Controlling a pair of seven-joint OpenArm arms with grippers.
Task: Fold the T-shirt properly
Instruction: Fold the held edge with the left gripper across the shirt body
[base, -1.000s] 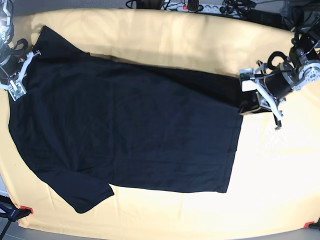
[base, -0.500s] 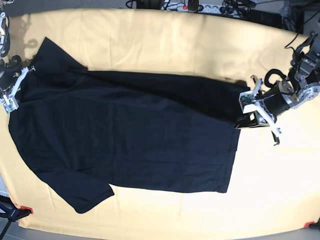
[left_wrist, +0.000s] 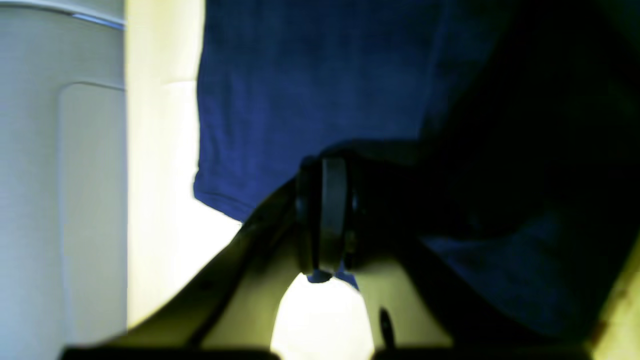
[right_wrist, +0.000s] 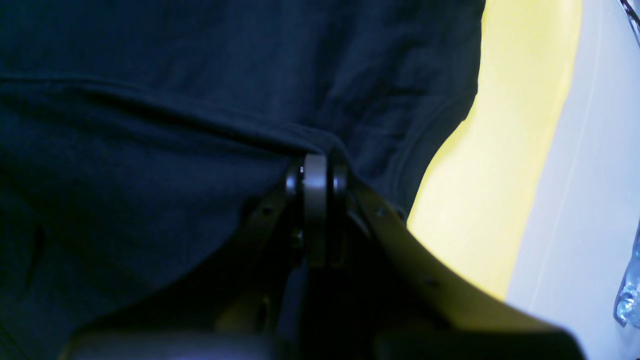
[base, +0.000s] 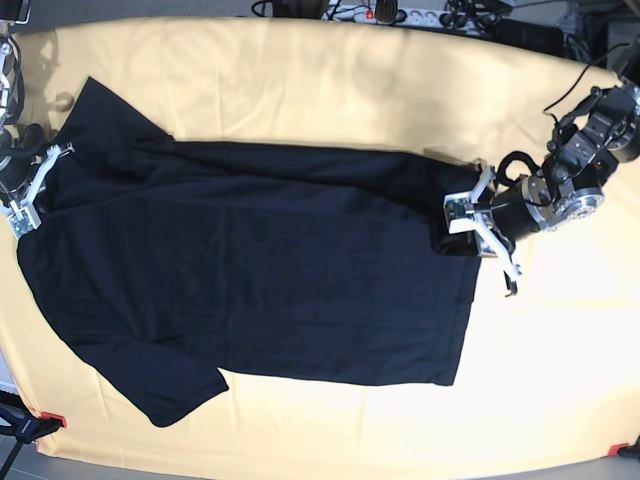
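The black T-shirt (base: 260, 270) lies spread across the pale yellow cloth (base: 330, 90), its sleeves at the left of the base view and its hem at the right. My left gripper (base: 462, 225) is shut on the T-shirt's upper hem corner, which is lifted and drawn in over the body. In the left wrist view the closed left gripper (left_wrist: 325, 220) pinches the bluish-looking fabric (left_wrist: 310, 80). My right gripper (base: 32, 188) is shut on the T-shirt's edge near the shoulder at the far left. The right wrist view shows the right gripper (right_wrist: 316, 182) clamped on a fold of the dark cloth (right_wrist: 175, 75).
Cables and a power strip (base: 395, 12) run along the table's back edge. Red clamps (base: 50, 418) hold the yellow cloth at the front corners. A clear plastic bottle (right_wrist: 627, 295) shows at the right edge of the right wrist view.
My left gripper has moved toward the shirt's middle, dragging the hem corner inward over the body. The right gripper has shifted slightly outward and toward the front, still holding the shoulder edge.
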